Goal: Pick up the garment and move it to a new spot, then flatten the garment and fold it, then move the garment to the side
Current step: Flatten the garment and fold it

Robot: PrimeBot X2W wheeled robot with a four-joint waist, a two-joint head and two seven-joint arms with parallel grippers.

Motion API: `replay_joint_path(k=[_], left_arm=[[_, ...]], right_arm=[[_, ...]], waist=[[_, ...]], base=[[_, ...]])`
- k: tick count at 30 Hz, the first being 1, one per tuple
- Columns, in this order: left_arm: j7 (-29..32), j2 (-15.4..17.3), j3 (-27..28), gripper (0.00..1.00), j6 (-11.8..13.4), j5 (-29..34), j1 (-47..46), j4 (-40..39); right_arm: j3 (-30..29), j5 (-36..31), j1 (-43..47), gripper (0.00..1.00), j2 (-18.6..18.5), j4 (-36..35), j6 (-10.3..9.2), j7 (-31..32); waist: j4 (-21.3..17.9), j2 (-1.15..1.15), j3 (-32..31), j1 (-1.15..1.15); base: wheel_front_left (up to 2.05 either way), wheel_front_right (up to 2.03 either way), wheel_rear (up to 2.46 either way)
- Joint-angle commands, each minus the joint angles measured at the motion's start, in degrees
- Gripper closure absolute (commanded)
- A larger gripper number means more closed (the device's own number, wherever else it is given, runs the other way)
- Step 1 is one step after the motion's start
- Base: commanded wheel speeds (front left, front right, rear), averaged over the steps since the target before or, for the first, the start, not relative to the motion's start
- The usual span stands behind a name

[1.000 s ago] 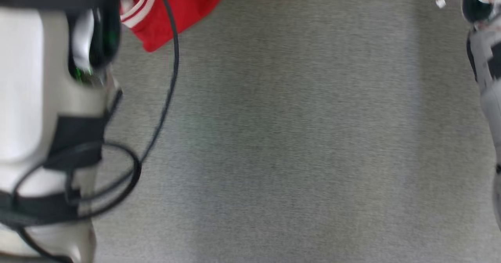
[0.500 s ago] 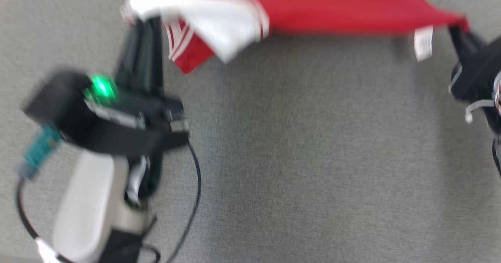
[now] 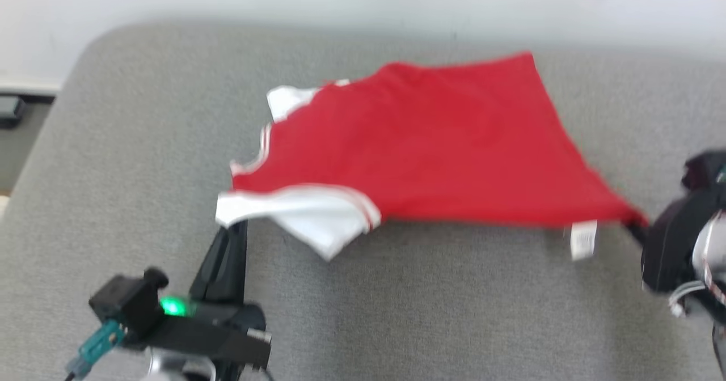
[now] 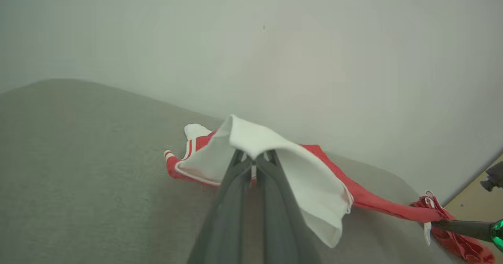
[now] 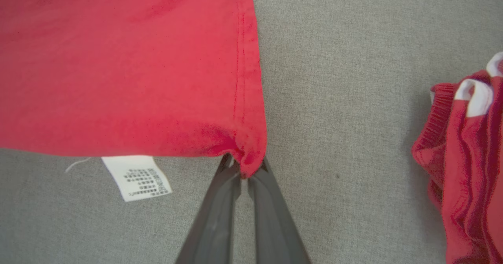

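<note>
1. The left gripper (image 3: pixel 233 231) clamps the red garment (image 3: pixel 431 148) by its white sleeve (image 3: pixel 317 222); the right gripper (image 5: pixel 244 172) pinches its hem corner (image 5: pixel 249 154).
2. The head camera has tilted up: the garment shows whole, stretched across the middle of the grey surface (image 3: pixel 397 313), likely ready for flattening.

The head view is all fuzzy. In it, the right gripper (image 3: pixel 638 227) is cut off at 3 o'clock, its tips lost under a corner of the garment (image 3: pixel 431 143). The left gripper (image 4: pixel 255 161) hides its tips under the white sleeve (image 4: pixel 306 177). The label (image 5: pixel 136 176) has print too tiny to read (just dots). A red cloth (image 5: pixel 463 158) runs off the right wrist view at 4 o'clock.
</note>
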Motion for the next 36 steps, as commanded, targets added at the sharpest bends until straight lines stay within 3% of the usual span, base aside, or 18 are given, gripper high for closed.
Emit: replay_joint_path(k=[1, 8, 17, 29, 36], left_arm=[[1.4, 0.8, 0.4, 1.0, 0.5, -0.7, 2.2, -0.7], [9.1, 3.4, 1.0, 1.0, 4.1, -1.7, 8.9, -4.0], [20.7, 7.0, 1.4, 1.0, 10.1, -1.0, 15.3, -6.7], [35.3, 10.4, -1.2, 1.0, 13.4, -3.1, 22.3, -14.5], [41.9, 12.1, -2.7, 1.0, 13.8, -4.4, 24.1, -18.1]], right_arm=[[-0.5, -0.7, 2.6, 1.0, 0.4, -1.9, -0.02, 2.9], [-2.6, -1.6, 12.6, 1.0, 2.3, -12.2, -0.02, 17.5], [-4.5, -1.4, 19.9, 1.0, 4.0, -19.2, -0.01, 29.0], [-9.0, -3.9, 22.9, 1.0, 5.4, -24.1, 0.0, 33.2], [-9.3, -4.2, 24.0, 1.0, 6.7, -24.7, 0.0, 33.9]], waist=[[0.6, 0.01, -3.5, 0.03], [0.9, 0.01, -5.3, 0.03], [1.5, 0.01, -6.1, 0.03], [2.6, 0.01, -5.1, 0.03], [2.9, 0.01, -5.1, 0.03]], base=[[0.0, 0.0, 0.0], [0.0, 0.0, 0.0], [0.0, 0.0, 0.0], [0.0, 0.0, 0.0], [0.0, 0.0, 0.0]])
